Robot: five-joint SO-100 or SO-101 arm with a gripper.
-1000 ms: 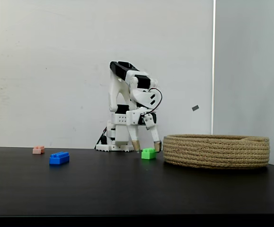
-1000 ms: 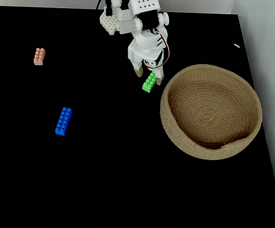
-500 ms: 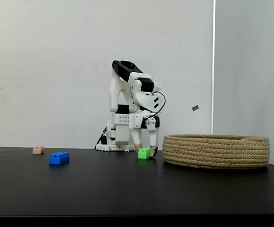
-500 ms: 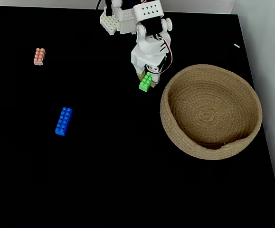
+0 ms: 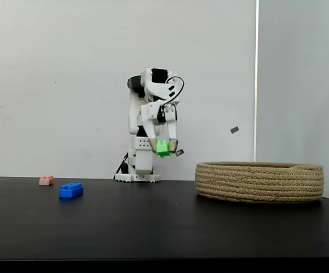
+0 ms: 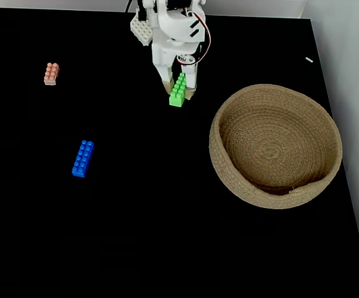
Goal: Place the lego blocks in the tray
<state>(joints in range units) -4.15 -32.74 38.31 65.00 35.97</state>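
A: What is on the black table (image 6: 167, 217)?

B: A white robot arm (image 5: 150, 108) stands at the back of it, in front of a pale wall (image 5: 56, 74). The arm's gripper (image 5: 163, 149) points downward, and its jaws are closed on the green lego block (image 5: 162, 148). In the side-on fixed view the block hangs clear of the table, roughly level with the top of the arm's base. In the fixed view from above, the gripper (image 6: 178, 92) and green block (image 6: 177, 90) appear just in front of the arm's base.

A: Where is the tray?

B: The tray (image 5: 259, 181), a wide, low, round basket of coiled tan rope, sits on the table to the right of the arm in the side-on view. From above, the tray (image 6: 229, 180) lies to the right of the held block and a little nearer the camera, apart from it. Its floor looks bare.

A: And the other blocks?

B: Both lie on the table, well to the left of the arm. The blue lego block (image 6: 83, 158) is nearer the front; the smaller pink lego block (image 6: 51, 73) is farther back and left. In the side-on view the blue block (image 5: 71, 190) sits just right of the pink one (image 5: 46, 180).
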